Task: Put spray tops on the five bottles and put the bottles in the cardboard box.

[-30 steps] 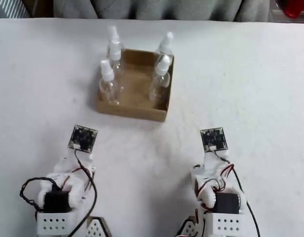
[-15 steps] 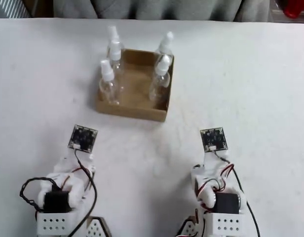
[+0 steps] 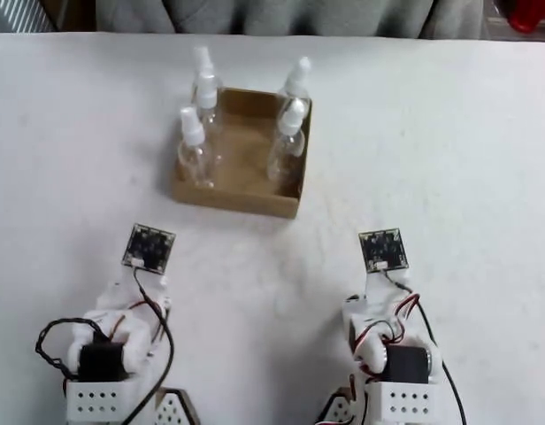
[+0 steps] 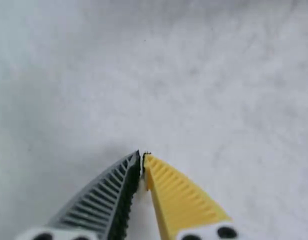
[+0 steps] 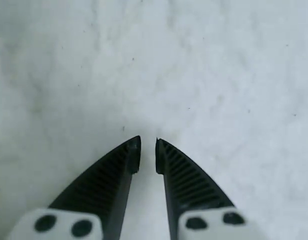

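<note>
Toward 11 o'clock on the white table (image 3: 449, 133) sits the shallow brown cardboard box (image 3: 237, 199). Clear plastic bottles with white spray tops stand in its corners: two at 10 o'clock (image 3: 204, 84), one at 2 o'clock (image 3: 295, 84), one at 8 o'clock (image 3: 195, 150) and one at 4 o'clock (image 3: 286, 146). Both arms are folded at 6 o'clock, well apart from the box.

Gripper state:
- The left gripper (image 4: 142, 157), grey and yellow, has its tips together over bare table and holds nothing.
- The right gripper (image 5: 148, 147), black, has its tips slightly apart, with nothing between them.

Likely hazards:
- Five bottles can be counted, matching the five in the task.
- The bottles are tall and the box walls are low. A knock on the rim could tip one over, most likely the leaning bottle at 2 o'clock.

Hard to determine:
- Whether each spray top is fully seated.
</note>
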Controlling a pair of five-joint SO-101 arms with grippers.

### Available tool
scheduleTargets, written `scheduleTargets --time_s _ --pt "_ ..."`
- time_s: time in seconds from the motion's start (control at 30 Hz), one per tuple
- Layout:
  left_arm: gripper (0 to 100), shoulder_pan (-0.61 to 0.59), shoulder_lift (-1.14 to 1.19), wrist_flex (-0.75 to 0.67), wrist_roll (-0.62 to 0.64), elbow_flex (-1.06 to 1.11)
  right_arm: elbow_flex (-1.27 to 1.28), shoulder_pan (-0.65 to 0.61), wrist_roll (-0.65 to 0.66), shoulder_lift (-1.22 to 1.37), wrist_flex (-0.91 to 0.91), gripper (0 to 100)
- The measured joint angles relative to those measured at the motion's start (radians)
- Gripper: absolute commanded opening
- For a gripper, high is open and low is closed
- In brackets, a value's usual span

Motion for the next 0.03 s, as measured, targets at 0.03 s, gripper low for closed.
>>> scheduleTargets --time_s 0.03 --pt "2 0.000 0.000 0.000 0.000 0.000 0.000 0.000 0.000 0.000 0.000 2.2"
